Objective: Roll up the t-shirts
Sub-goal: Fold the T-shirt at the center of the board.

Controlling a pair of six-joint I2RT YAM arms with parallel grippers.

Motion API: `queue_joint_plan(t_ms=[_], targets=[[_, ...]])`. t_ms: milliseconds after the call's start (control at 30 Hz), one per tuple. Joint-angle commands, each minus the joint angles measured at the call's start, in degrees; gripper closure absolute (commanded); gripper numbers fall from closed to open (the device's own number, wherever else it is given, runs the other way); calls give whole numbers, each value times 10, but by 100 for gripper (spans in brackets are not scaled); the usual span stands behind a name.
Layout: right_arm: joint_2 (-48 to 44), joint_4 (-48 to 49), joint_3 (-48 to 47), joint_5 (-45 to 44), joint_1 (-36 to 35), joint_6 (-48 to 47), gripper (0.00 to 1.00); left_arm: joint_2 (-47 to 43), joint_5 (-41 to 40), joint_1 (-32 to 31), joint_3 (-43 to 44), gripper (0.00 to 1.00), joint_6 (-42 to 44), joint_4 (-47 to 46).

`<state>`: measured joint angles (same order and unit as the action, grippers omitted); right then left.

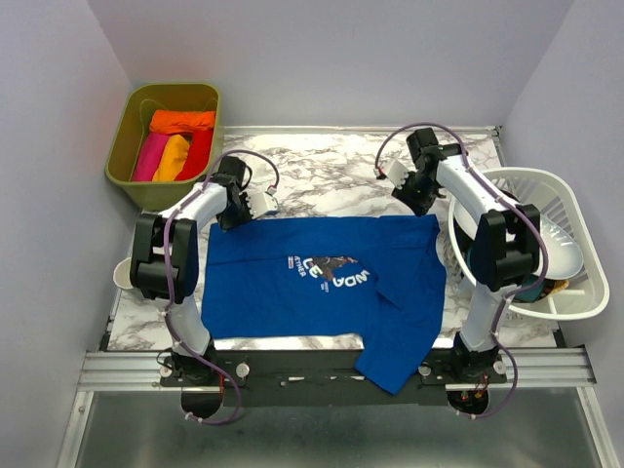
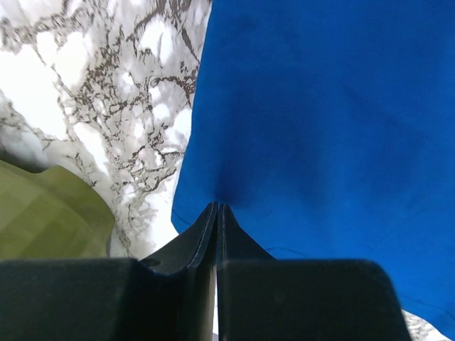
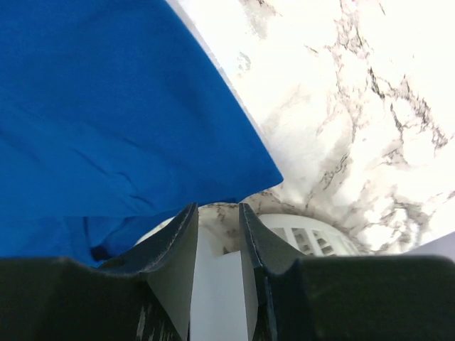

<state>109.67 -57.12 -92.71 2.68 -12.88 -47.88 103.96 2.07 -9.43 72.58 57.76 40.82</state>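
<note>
A royal-blue t-shirt [image 1: 322, 283] with a white and dark print lies spread flat on the marble table [image 1: 322, 166]. One part hangs over the near edge. My left gripper [image 1: 261, 205] is at the shirt's far left edge. In the left wrist view its jaws [image 2: 217, 207] are shut, and the blue cloth [image 2: 320, 106] puckers at the tips. My right gripper [image 1: 398, 178] is by the far right corner. Its jaws [image 3: 217, 206] are slightly open and empty, just short of the shirt's corner [image 3: 106, 106].
An olive-green bin [image 1: 122, 146] at the back left holds rolled orange, pink, yellow and red cloth [image 1: 182, 121]; it also shows in the left wrist view [image 2: 43, 213]. A white slatted basket [image 1: 597, 283] stands at the right, close under the right gripper [image 3: 306, 234].
</note>
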Motion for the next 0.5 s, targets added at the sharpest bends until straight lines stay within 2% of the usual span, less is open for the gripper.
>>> queue_joint_plan(t_ms=[0,467], targets=[[40,38,24,-71,-22,-63,64,29,-58,6,-10,88,-4,-33],[147,72,17,-160,-27,-145,71,68,-149,19,-72,91,61,-129]])
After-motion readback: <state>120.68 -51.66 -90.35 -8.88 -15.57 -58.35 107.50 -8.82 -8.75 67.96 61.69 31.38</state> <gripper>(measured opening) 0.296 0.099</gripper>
